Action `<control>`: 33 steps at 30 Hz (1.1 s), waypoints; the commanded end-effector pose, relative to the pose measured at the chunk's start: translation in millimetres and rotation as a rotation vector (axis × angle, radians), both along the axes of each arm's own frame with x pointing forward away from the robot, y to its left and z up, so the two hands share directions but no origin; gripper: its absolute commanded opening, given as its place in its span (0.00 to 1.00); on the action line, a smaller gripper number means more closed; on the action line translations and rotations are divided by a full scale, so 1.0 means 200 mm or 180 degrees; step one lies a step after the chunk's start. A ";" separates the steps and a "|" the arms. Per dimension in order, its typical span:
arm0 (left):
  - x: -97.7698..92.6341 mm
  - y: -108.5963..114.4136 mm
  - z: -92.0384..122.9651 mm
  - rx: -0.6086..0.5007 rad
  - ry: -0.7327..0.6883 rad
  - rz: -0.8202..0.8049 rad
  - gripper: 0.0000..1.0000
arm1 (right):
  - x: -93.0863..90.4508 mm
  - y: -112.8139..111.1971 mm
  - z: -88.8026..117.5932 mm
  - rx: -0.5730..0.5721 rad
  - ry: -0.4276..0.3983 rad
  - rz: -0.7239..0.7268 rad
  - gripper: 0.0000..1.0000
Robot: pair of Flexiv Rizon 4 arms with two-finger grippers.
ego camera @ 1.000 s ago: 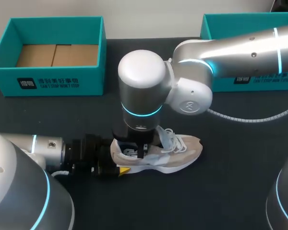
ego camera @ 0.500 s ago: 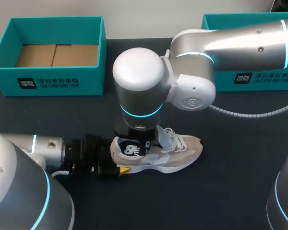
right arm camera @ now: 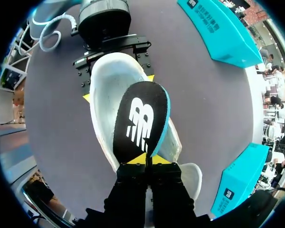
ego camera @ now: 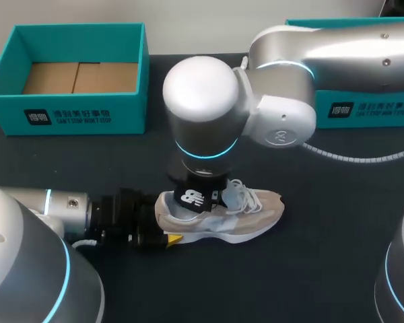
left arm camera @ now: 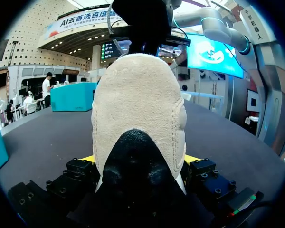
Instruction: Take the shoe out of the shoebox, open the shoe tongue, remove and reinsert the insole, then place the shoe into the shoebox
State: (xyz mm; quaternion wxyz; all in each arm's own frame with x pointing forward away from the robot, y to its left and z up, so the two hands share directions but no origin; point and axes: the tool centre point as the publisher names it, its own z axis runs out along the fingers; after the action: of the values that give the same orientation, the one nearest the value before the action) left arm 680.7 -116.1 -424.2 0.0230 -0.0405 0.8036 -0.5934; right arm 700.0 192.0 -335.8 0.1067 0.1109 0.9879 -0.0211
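Removing the insole
I am pinching insole (right arm camera: 140, 118) in right claw (right arm camera: 147, 159); left claw (left arm camera: 140, 159), seemingly, clamping shoe (left arm camera: 137, 90); next: lift clear.

Your table (ego camera: 337, 269): dark, near-black top, matt finish, fine cloth-like texture. Top spans full width of your head view. Far edge straight, runs along back. Right wrist view: same top reads dark grey-purple, tone uniform. Left wrist view: top flat, grey, paler toward far edge. Light on your table even and diffuse. Shadows on top soft-edged.
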 end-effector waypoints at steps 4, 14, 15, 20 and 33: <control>0.00 -0.01 -0.01 0.0011 0.0000 0.0007 0.00 | 0.00 -0.01 0.06 0.0171 -0.0045 0.0030 0.00; 0.00 -0.01 -0.01 0.0011 0.0000 0.0007 0.00 | 0.07 0.12 0.10 0.0490 -0.0129 0.0244 0.00; 0.00 -0.01 -0.01 0.0011 0.0000 0.0007 0.00 | 0.08 0.13 0.11 0.0506 -0.0134 0.0268 0.00; 0.00 -0.01 -0.01 0.0011 0.0000 0.0007 0.00 | 0.10 0.18 0.14 0.0631 -0.0108 0.0382 0.00; 0.00 -0.01 -0.01 0.0011 0.0000 0.0007 0.00 | 0.12 0.41 0.16 0.1135 0.0247 0.0815 0.00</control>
State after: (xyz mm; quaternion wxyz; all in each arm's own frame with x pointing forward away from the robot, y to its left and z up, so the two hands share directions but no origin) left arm 680.8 -115.9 -424.4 0.0231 -0.0406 0.8037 -0.5933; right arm 718.9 268.2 -294.1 0.0653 0.0068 0.9853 0.1574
